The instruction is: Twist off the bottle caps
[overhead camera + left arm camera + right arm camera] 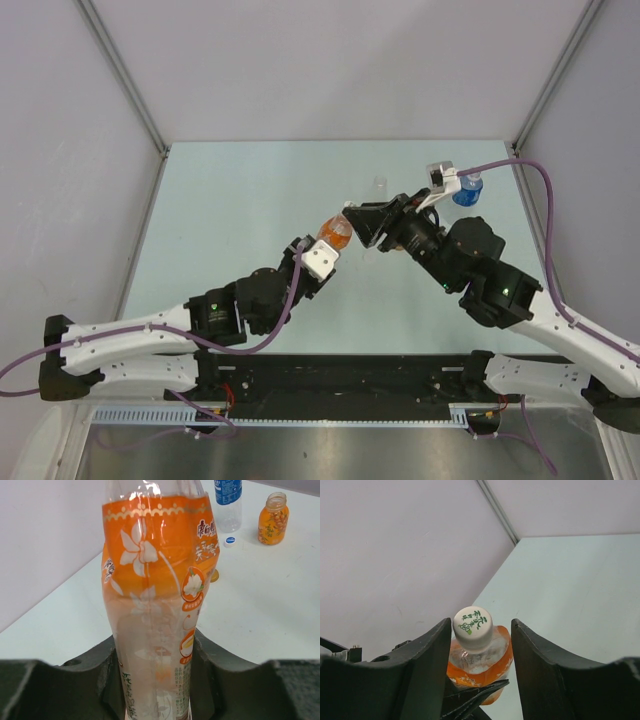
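A clear bottle with an orange flowered label (155,555) is held off the table, and my left gripper (155,647) is shut on its lower body. In the top view this bottle (336,232) tilts toward my right gripper (368,226). Its white bottle cap with green print (473,625) sits on the neck between the fingers of my right gripper (481,630). The left finger (427,660) is close against the cap and the right finger (540,665) stands apart from it, so this gripper is open around the cap.
A blue-labelled clear bottle (227,500) stands at the far right of the table (230,200), with a loose white cap (229,541) in front of it. A small orange bottle with a bare neck (273,519) stands beside them. An orange cap (215,575) lies half hidden behind the held bottle.
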{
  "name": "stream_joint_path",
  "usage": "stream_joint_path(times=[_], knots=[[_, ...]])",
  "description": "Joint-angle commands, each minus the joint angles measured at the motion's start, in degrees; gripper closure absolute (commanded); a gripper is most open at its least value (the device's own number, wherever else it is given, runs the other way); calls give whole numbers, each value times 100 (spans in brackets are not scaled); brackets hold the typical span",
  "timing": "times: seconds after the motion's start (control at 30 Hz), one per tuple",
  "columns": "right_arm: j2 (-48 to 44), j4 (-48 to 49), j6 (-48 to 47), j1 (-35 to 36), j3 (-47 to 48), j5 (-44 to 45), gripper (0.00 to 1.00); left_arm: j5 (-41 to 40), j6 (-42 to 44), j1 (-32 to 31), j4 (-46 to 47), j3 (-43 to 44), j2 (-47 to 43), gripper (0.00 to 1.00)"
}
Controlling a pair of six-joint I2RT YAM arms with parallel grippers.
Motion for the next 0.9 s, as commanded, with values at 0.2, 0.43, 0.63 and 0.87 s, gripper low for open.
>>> stream_joint_path(times=[0.2, 0.43, 0.63, 0.87], knots=[[91, 282, -74, 35, 238, 77, 60, -31, 95, -92, 124, 77, -27, 100], [65, 299, -267, 35, 238, 60, 99, 328, 69, -109, 124, 33, -140, 100], [-154, 475, -829, 35, 159, -519, 100, 1723, -80, -109, 203, -90, -685, 100], [-532, 826, -1357, -157, 1, -1635, 100, 3586, -397, 57, -271, 331, -1046, 100]])
